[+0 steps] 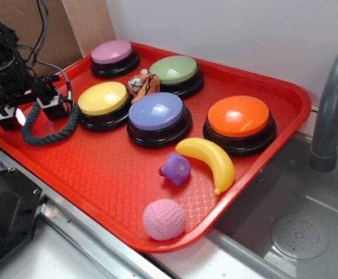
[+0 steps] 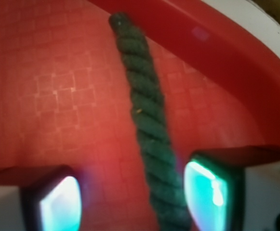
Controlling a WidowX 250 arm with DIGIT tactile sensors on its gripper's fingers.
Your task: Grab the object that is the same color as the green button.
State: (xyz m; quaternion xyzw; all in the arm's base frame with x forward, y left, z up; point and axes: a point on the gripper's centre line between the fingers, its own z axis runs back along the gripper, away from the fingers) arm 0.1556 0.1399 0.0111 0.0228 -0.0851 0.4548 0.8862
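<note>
The dark green twisted rope [image 1: 51, 132] lies in a U on the red tray [image 1: 110, 174] at its left edge, next to the yellow-domed button. My gripper [image 1: 31, 114] is low over the rope's left arm, jaws open. In the wrist view the rope [image 2: 147, 115] runs up between my fingers, close against the right pad [image 2: 208, 192] and well clear of the left pad [image 2: 58, 202]; my gripper [image 2: 132, 197] straddles it. The pale green domed button [image 1: 174, 70] sits at the tray's back, far from my gripper.
On the tray: a yellow button [image 1: 102, 99], a pink button [image 1: 112, 53], a purple button [image 1: 156, 112], an orange button [image 1: 238, 118], a small plush toy [image 1: 142, 83], a yellow banana [image 1: 212, 161], a purple toy [image 1: 175, 168], a pink ball [image 1: 164, 219]. A sink and grey faucet [image 1: 331, 99] lie right.
</note>
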